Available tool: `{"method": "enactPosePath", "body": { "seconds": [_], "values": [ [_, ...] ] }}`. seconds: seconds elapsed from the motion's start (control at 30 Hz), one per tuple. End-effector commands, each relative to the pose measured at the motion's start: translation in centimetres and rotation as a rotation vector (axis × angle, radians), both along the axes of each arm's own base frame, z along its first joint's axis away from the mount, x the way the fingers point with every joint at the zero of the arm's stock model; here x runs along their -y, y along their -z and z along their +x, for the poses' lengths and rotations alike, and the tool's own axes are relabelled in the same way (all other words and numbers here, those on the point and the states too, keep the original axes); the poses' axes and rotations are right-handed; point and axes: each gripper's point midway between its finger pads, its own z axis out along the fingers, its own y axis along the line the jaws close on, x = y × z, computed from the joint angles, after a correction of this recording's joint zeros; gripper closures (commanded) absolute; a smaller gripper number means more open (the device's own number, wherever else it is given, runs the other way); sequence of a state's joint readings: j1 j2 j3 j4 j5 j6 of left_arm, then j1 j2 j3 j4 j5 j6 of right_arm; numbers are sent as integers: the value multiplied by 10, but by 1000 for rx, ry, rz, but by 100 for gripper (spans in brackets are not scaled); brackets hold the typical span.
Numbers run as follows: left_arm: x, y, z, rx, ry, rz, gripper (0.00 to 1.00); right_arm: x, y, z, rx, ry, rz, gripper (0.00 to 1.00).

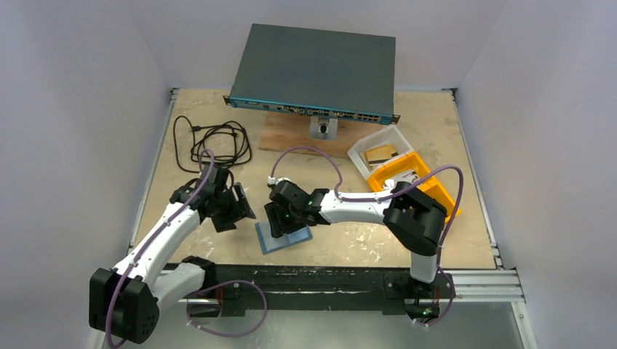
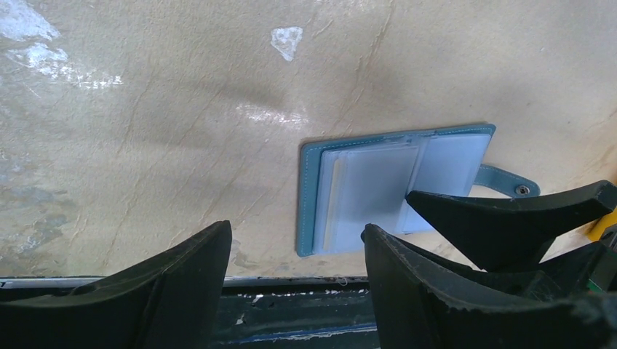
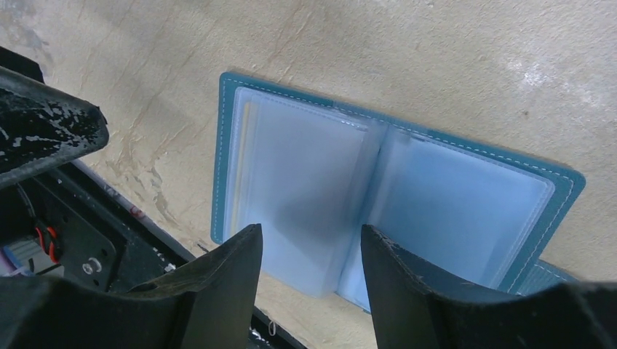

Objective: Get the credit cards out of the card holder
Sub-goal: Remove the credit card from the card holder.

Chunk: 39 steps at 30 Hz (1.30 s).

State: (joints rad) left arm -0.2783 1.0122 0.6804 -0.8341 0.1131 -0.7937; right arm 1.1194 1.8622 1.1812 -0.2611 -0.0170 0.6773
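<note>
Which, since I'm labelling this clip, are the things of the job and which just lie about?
Job: teal-blue folding card holder, open flat; pale plastic cards in its clear sleeves.
Lying about: grey flat network switch; coiled black cable; orange plastic bin; clear plastic tub; thin wooden board.

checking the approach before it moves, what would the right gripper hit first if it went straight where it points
Most likely the clear pocket pages of the open card holder, near its fold: the right gripper points straight at them, jaws open. The gap is unclear.
</note>
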Motion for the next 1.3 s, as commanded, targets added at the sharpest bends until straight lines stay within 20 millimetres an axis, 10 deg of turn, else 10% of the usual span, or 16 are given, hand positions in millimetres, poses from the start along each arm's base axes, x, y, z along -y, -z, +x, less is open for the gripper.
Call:
{"method": "enactPosePath", "body": {
  "seconds": [0.0,0.4,0.77,1.27],
  "values": [
    [-4,-1,2,14,-18,7,33,-10,-10,7,34,7,9,48],
    [6,6,2,1,46,-35,35,-8,17,-4,-47,21,-9,52],
    [19,9,0,-9,102,-92,41,11,35,0,-133,94,18,81],
    [57,24,-6,-55,198,-143,60,25,53,1,-219,125,56,93]
  ]
}}
